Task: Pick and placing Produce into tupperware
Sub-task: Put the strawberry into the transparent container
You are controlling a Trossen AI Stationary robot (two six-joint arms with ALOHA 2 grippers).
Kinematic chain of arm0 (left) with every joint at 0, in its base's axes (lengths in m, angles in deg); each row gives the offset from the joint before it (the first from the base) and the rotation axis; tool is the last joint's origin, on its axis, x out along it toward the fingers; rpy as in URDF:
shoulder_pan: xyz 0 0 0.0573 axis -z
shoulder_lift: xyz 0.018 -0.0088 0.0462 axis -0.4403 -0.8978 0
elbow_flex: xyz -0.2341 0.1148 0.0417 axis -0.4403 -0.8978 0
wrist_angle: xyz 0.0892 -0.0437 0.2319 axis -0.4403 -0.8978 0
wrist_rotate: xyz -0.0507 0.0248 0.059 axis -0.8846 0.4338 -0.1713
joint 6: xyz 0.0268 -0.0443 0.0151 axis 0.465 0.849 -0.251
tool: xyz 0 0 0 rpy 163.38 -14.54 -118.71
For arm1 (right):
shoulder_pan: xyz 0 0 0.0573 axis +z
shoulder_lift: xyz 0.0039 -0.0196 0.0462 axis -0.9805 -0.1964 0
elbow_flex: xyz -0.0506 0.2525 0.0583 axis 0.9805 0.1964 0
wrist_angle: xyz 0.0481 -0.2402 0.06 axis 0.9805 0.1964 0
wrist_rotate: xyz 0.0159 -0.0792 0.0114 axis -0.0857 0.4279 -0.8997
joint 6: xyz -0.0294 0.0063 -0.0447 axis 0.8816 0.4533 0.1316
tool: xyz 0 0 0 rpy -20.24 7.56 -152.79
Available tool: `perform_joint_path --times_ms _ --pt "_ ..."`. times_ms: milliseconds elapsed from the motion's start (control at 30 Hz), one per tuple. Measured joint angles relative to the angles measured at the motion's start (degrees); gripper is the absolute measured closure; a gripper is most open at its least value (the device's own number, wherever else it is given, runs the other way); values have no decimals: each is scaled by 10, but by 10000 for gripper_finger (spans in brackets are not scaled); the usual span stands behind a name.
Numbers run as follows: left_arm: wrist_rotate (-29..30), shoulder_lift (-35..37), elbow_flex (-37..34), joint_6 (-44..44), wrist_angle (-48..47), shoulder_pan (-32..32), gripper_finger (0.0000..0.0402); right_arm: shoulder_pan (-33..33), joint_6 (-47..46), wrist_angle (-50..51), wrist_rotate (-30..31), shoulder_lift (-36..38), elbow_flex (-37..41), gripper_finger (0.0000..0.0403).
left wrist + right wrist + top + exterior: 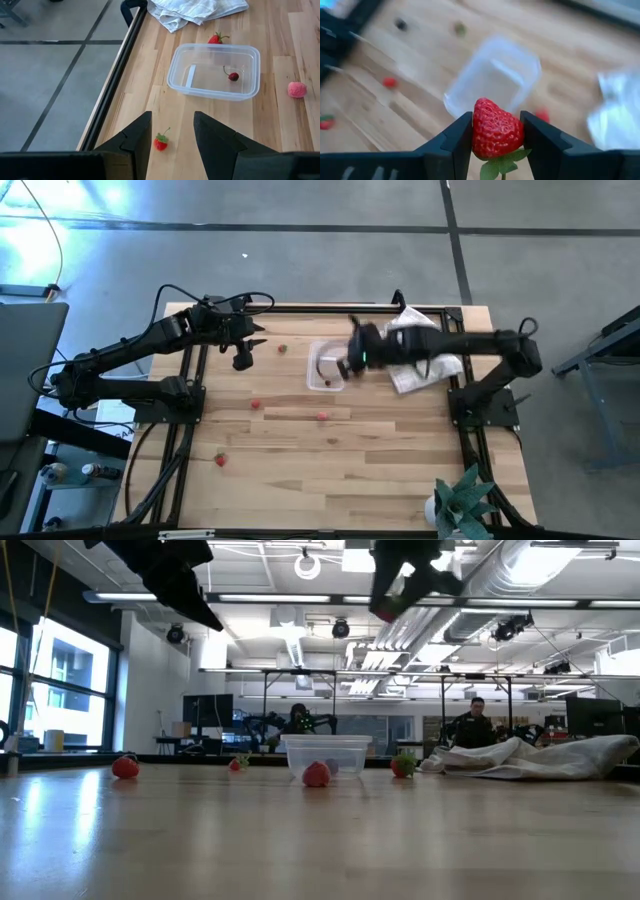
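The tupperware (328, 368) is a clear tub at mid-table, resting on its base, with one dark cherry (233, 76) inside. My right gripper (350, 365) hangs over the tub's right part, shut on a red strawberry (495, 131). My left gripper (243, 360) hovers open to the left of the tub, high over a small strawberry (160, 142) on the wood. More red produce lies loose: three pieces toward the near side. My right gripper pinches the strawberry by its two sides (477, 132) between its two fingers. The leafy end (502, 162) points back toward the wrist, the tip away. The fingers slant down from the table's right side. The berry is lifted clear, above the tub (495, 80).
A crumpled white cloth (425, 352) lies at the far right beside the tub. A strawberry (216, 38) sits between tub and cloth, and a pink ball (297, 89) lies near the tub. A potted plant (460, 502) stands at the near right corner. Black frame rails (190, 380) edge the table.
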Motion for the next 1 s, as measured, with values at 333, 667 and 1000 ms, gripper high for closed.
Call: perform_joint_path --times_ms 333,667,1000 --pt "0 0 0 0 0 0 266 -161 213 -45 -131 -9 -38 258" --pt "0 0 0 0 0 0 266 -179 258 -109 -257 -182 -41 258" --pt "0 0 0 0 0 0 266 -159 300 -102 -271 -308 -80 258"
